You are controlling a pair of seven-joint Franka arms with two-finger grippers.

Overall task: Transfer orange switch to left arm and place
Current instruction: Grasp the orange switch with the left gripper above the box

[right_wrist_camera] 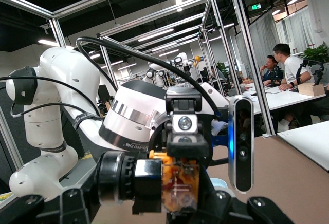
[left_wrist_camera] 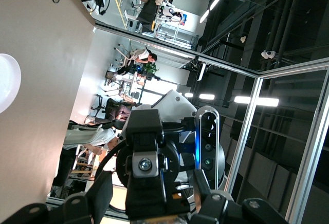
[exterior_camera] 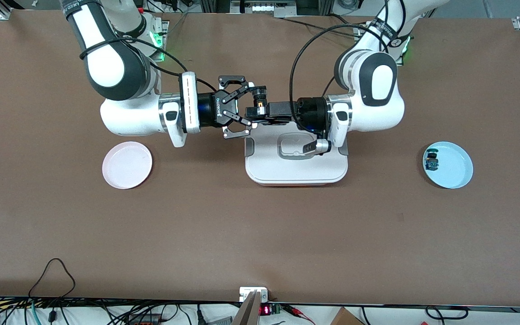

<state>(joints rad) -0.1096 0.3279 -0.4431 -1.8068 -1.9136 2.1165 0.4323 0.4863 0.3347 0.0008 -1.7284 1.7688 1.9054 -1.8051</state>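
Orange switch (exterior_camera: 260,106) sits clenched in the right gripper over the box (exterior_camera: 296,169) edge nearest the bases, at the box's 11 o'clock; the left gripper (exterior_camera: 246,110) is spread wide around it. Right wrist view: switch (right_wrist_camera: 177,185) pinched. Left wrist view: table (left_wrist_camera: 36,80) open.

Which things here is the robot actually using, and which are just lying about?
In the job: orange switch, held by the right claw; open left claw beside it; white box underneath, to be avoided.
Lying about: pink plate; blue plate with a small blue part.
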